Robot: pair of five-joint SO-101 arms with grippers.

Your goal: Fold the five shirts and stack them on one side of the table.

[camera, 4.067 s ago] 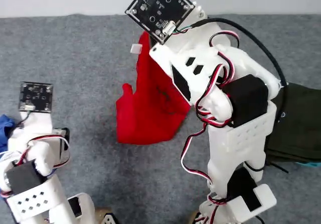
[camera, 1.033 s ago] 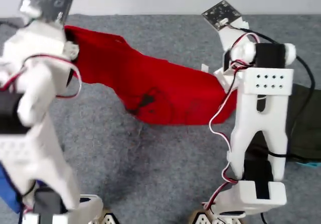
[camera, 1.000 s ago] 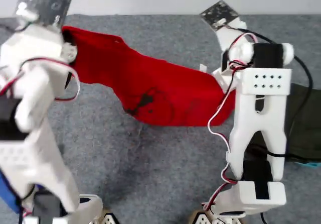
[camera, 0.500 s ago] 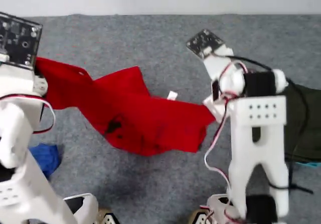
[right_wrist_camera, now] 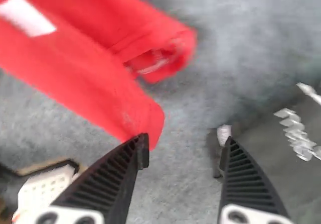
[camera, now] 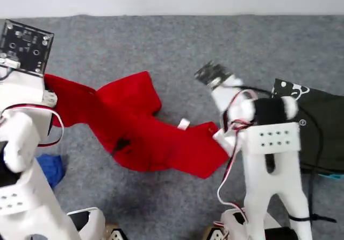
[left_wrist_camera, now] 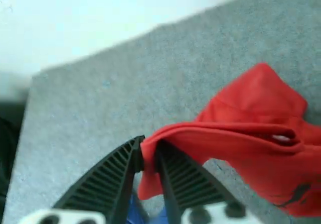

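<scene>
A red shirt (camera: 145,138) lies stretched across the grey table from left to centre, white tag (camera: 184,124) facing up. My left gripper (left_wrist_camera: 149,156) is shut on the red shirt's (left_wrist_camera: 251,133) edge and holds that end up at the table's left (camera: 49,97). My right gripper (right_wrist_camera: 184,151) stands open just above the table, with the red shirt's (right_wrist_camera: 75,48) corner beside one finger and nothing between the fingers. In the high view the right gripper (camera: 221,136) sits at the shirt's right corner.
A folded dark shirt (camera: 314,129) with white print lies at the right edge, also close beside the right gripper (right_wrist_camera: 288,153). A blue shirt (camera: 51,167) lies crumpled at the front left, beneath the left arm. Bare grey felt (camera: 177,46) spreads at the back.
Both arms have drawn the red shirt leftward and toward the front, lowering it onto the table. The right gripper has opened and let go of its corner.
</scene>
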